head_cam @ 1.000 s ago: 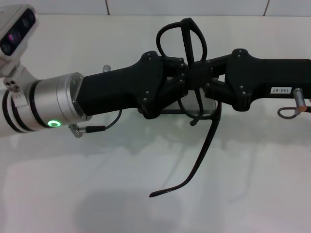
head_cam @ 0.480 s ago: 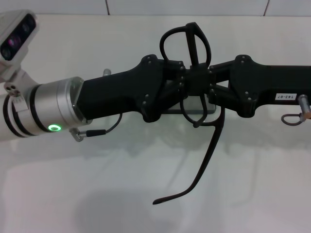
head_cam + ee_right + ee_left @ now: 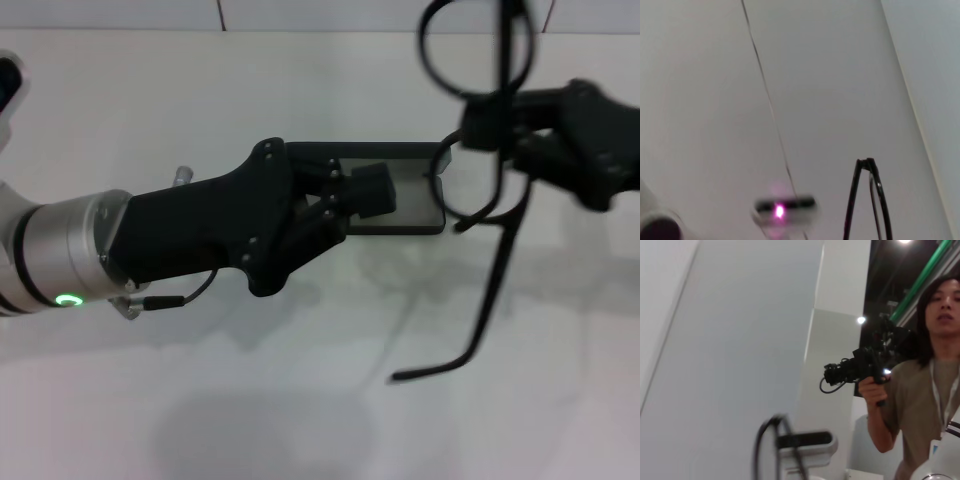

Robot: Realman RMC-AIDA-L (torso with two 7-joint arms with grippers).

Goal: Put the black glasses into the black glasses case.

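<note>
Head view: the right gripper [image 3: 490, 125] is reaching in from the right edge, clenched on the glasses [image 3: 480, 150] at the frame front, holding them in the air above the table [image 3: 300, 400]. One lens rim is standing up past the top of the view; one temple arm is hanging down and curving toward the left, its tip clear of the table surface. The left gripper [image 3: 370, 192] is coming in from the left on its silver-cuffed arm, a green ring light glowing near the wrist; its fingers are sitting over the case [image 3: 415, 200] and blocking most of that case's left half. The left fingers are clenched, and they overlap the dark case. The case is lying open on the table between the two grippers, grey lining showing, its right end just beside the lower lens rim. The glasses are hanging beside and above the case's right end, not in it. Left wrist view: pointing upward at white wall panels; a person [image 3: 927, 380] in a tan shirt is holding a camera rig [image 3: 860, 367] off to one side. Right wrist view: only pale panels and the glasses' frame [image 3: 867, 200] seen edge-on; a blurred pink light is showing near it.
</note>
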